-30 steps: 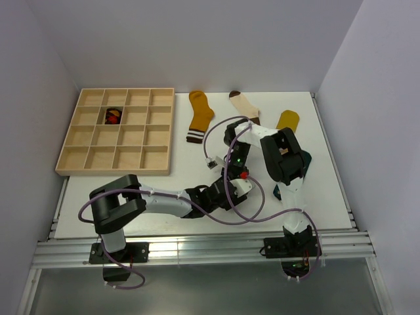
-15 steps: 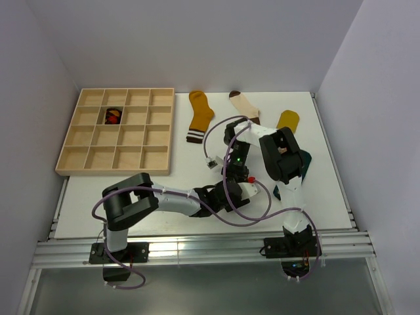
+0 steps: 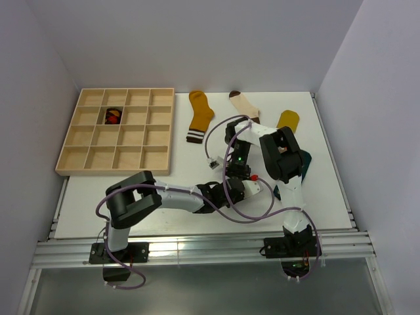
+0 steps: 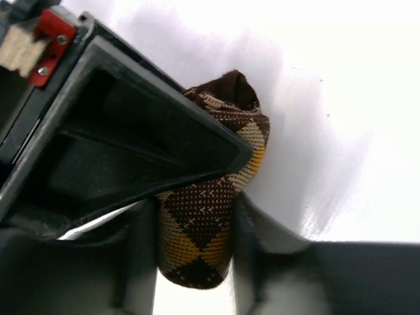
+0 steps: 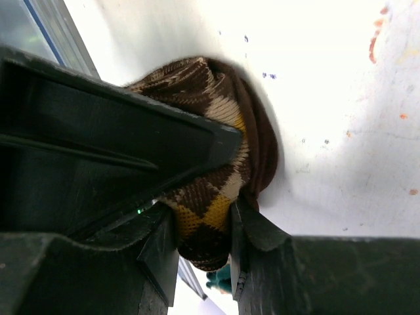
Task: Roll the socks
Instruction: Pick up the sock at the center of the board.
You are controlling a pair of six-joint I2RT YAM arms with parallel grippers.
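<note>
Brown and yellow diamonds mark the argyle sock (image 4: pixel 210 216). It is bunched into a fat little roll on the white table (image 3: pixel 328 210), on the near half, where your two arms meet. Your left gripper (image 4: pixel 190 210) has a finger pressed on each side of the roll. Your right gripper (image 5: pixel 203 230) pinches the same roll from another side. So both are clamped on one sock, and their black fingers cross very close to each other.

Here is what I think could go wrong. The grippers are packed so tight that one could bump the other if you turn or lift either one fast. If one lets go too soon, the roll may spring open, because fabric likes to go flat again. In the left wrist view a dark loose end pokes out at the top of the roll. If it is not tucked in, the roll may come undone. If both arms pull apart while clamped, the sock could stretch out long.

From above, the arms hide the sock, so trust the wrist views.

A purple cable (image 3: pixel 272 197) loops over the table right by the grippers and could catch on a finger.

The mustard sock (image 3: pixel 199 117), cream sock (image 3: pixel 246 106), yellow sock (image 3: pixel 287 120) and teal sock (image 3: pixel 303 161) lie further back. The wooden tray (image 3: pixel 111 171) sits on the left.
</note>
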